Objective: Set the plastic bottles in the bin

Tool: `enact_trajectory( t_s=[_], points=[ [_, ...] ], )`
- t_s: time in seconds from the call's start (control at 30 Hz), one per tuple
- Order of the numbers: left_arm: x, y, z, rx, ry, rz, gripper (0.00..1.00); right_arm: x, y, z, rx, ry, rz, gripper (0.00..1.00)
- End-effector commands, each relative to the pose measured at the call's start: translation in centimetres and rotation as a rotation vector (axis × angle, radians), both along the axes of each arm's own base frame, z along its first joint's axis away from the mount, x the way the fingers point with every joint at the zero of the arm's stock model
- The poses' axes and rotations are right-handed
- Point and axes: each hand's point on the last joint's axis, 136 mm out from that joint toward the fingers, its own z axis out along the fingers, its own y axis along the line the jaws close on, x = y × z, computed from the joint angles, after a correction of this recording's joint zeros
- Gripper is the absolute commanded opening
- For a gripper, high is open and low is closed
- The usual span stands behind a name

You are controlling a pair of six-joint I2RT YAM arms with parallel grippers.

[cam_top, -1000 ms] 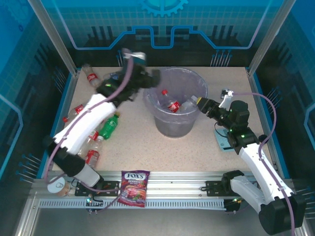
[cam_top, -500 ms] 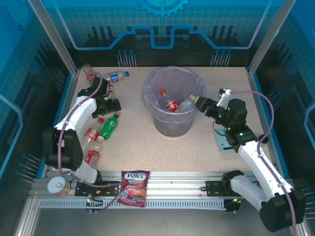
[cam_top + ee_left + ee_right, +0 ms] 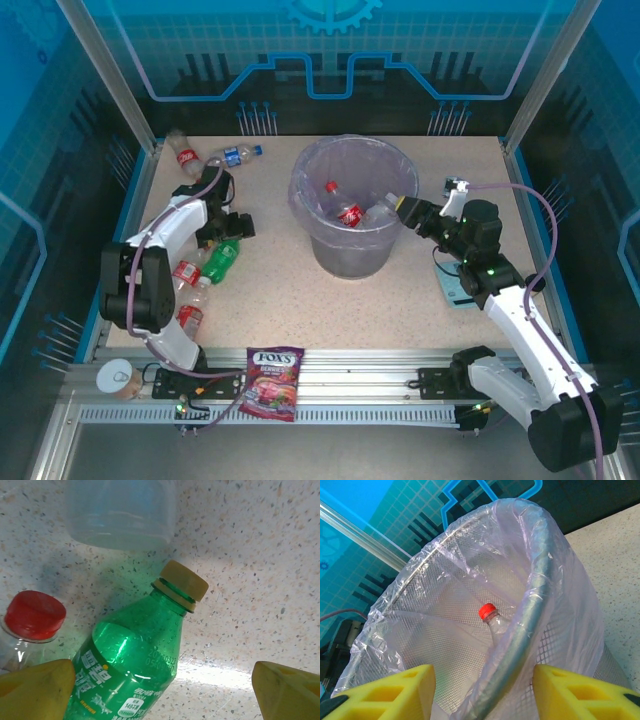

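Hanging low over the table, L jaws are standing spread wide and pinching nothing. Green bottle is lying on its side btwn the yellow fingertips, its tan cap pointing away from the jaws. One fingertip is sitting just beside the label; the other is standing well apart from it. Red-capped bottle is lying just beside the green one, on the near-fingertip side. Clear bottle base is lying ahead of the jaws, beyond the cap. Blue-labelled bottle and red-labelled bottle are lying farther ahead of L jaws, at the far table edge.

R jaws are standing apart, astride the rim of the bin. Grey rim + lilac liner are passing btwn them, w/ a gap showing on one side; contact on the other side cannot be told. Binned bottle, red cap up, is lying inside the bin ahead of R jaws.
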Motion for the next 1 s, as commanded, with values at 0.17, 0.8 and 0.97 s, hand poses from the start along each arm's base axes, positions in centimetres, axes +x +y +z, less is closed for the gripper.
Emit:
enact_trajectory(
  t_s=[0.17, 0.8, 0.97],
  points=[
    [-1.8, -0.5, -2.0, 0.027, 0.074, -0.014, 0.92, -0.7, -0.1, 0.9, -0.039, -0.015, -0.004, 0.55],
    [-6.5, -4.2, -3.9, 0.005, 0.11, 0.031, 0.9, -0.9, -0.3, 0.9, -0.051, -0.019, -0.011, 0.56],
    [-7.9, -4.4, -4.7, 0.015, 0.123, 0.036, 0.87, -0.8, -0.1, 0.8, -0.05, -0.017, -0.007, 0.56]
  ],
)
